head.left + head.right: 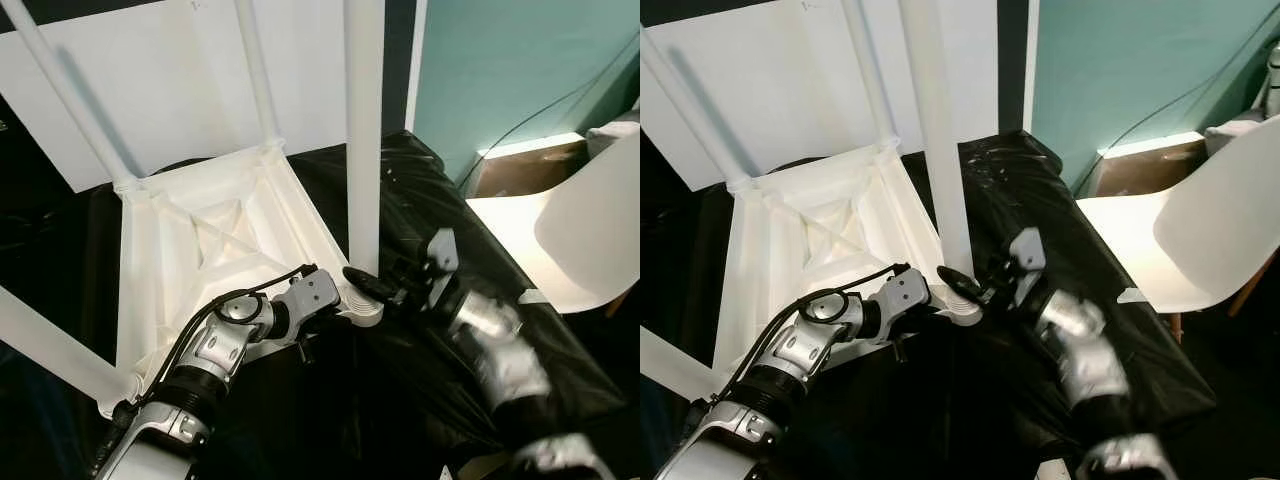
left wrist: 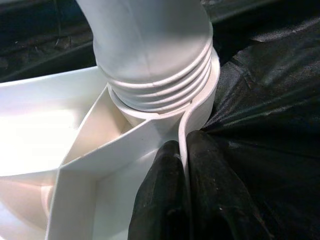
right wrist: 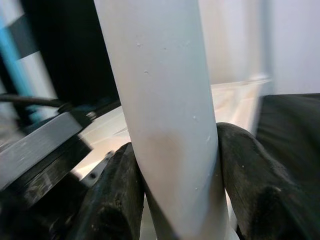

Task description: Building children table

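The white plastic table top (image 1: 205, 235) lies upside down on glossy, crinkled black sheeting (image 1: 420, 400), its underside a matte square tray braced with diagonal ribs that meet in a cross at the middle, and with a round socket at each corner. Smooth round white legs already stand in three of the corners, one running off toward 9 o'clock at the near left (image 1: 45, 345), one leaning up toward 11 o'clock (image 1: 70, 95) and one rising toward 12 o'clock at the far corner (image 1: 258, 75). The left gripper (image 2: 184, 165), on its ribbed silver arm with looping black cables, is pinched shut on the thin rim of the table top just beside the near right corner socket (image 2: 200, 105), one rubbery black finger on each side of the wall. In that socket stands the fourth leg (image 1: 364, 130), upright and plain as a pipe; the left wrist view shows its ridged screw thread with several turns above the socket's lip. At about 3 o'clock from the socket, the right gripper (image 3: 177, 190) clamps that leg low down, its dull black pads (image 3: 250, 170) pressed on opposite sides of the tube. Further toward 3 o'clock stands a smooth white moulded chair (image 1: 1200, 235) against a teal wall (image 1: 1130, 70).
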### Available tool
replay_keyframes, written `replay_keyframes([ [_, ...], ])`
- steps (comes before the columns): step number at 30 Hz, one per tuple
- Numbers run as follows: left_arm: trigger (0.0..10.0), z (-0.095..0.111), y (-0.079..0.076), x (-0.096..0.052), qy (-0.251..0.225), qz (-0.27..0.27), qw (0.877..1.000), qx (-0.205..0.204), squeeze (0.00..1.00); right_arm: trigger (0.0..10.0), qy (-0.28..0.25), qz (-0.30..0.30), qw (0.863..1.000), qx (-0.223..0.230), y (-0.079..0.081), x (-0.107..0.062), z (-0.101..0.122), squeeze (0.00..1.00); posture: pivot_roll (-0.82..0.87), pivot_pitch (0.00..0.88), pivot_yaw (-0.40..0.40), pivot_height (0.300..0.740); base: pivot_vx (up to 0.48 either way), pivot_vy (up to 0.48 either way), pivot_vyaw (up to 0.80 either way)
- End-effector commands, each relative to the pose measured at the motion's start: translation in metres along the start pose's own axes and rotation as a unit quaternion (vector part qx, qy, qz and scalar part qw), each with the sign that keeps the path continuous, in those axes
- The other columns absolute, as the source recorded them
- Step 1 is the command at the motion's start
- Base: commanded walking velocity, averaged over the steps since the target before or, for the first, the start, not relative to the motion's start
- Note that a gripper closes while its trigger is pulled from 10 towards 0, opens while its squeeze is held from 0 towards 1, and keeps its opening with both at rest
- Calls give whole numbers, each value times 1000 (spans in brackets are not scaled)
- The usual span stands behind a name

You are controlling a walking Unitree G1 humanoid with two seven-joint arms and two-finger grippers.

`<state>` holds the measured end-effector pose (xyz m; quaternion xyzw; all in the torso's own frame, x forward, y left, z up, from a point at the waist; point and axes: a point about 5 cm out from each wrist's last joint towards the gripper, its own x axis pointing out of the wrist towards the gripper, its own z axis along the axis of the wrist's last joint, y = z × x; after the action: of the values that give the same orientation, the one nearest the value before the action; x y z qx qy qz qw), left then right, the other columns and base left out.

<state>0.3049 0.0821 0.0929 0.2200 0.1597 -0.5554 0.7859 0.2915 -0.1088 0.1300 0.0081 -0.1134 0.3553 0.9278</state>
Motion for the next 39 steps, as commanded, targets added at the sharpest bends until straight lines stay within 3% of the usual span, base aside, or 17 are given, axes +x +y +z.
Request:
replay_keyframes([
  [1,10000,-35,-19,7,45,-8,997,-60,0,0,-19,-102,995,13,-7,-2,4,0,-17,0,36,740,0,0,0],
  [5,10000,-36,-21,7,47,-11,997,-60,0,0,-22,-135,991,-5,-9,-7,8,0,-18,0,37,740,0,0,0],
  [8,10000,-35,-21,8,46,-12,997,-60,0,157,-5,-118,993,-5,-9,-7,5,0,-22,0,37,740,0,0,0],
  [9,10000,-35,-21,9,46,-12,997,-59,0,4745,5,-101,995,1,-6,-7,3,0,-27,0,38,740,0,0,0],
  [10,10000,-35,-21,9,46,-12,997,-59,0,4745,5,-101,995,1,-6,-7,3,0,-27,0,38,740,0,0,0],
  [11,10000,-34,-21,9,45,-13,997,-59,0,10000,12,-70,997,12,-2,-6,1,545,-28,0,38,740,0,0,0],
  [12,10000,-34,-21,9,45,-13,997,-59,0,10000,20,-26,999,14,3,-5,0,1000,-28,0,38,740,0,0,0],
  [16,10000,-34,-21,10,44,-14,997,-59,0,10000,36,31,999,-9,3,-3,-2,1000,-31,0,37,740,0,0,0],
  [17,10000,-34,-21,10,44,-14,997,-60,0,10000,43,70,997,-16,-4,2,1,0,-31,0,37,740,0,0,0],
  [21,10000,-34,-21,10,44,-15,997,-60,0,10000,52,102,993,-21,-8,5,4,0,-33,0,38,740,0,0,0],
  [23,10000,-33,-21,11,43,-14,997,-60,0,10000,80,164,983,-39,-14,9,4,0,-27,0,33,740,0,0,0],
  [26,10000,-33,-21,11,42,-14,997,-60,0,10000,91,188,977,-44,-16,9,5,0,-27,0,33,740,0,0,0],
  [27,10000,-32,-20,11,41,-13,997,-60,0,7843,107,218,969,-43,-17,9,4,0,-22,0,29,740,0,0,0],
  [29,10000,-32,-20,11,41,-13,997,-60,0,7843,107,218,969,-43,-17,9,4,0,-22,0,29,740,0,0,0],
  [30,10000,-32,-20,11,41,-12,997,-60,0,0,123,255,959,-25,-17,8,3,0,-18,0,28,740,0,0,0],
  [34,10000,-34,-20,9,41,-8,997,-63,0,0,148,298,943,0,-19,8,5,0,-11,0,27,740,0,0,0],
  [39,10000,-36,-20,7,43,-6,997,-64,0,0,170,301,938,14,-24,7,3,0,-15,0,28,740,0,0,0],
])
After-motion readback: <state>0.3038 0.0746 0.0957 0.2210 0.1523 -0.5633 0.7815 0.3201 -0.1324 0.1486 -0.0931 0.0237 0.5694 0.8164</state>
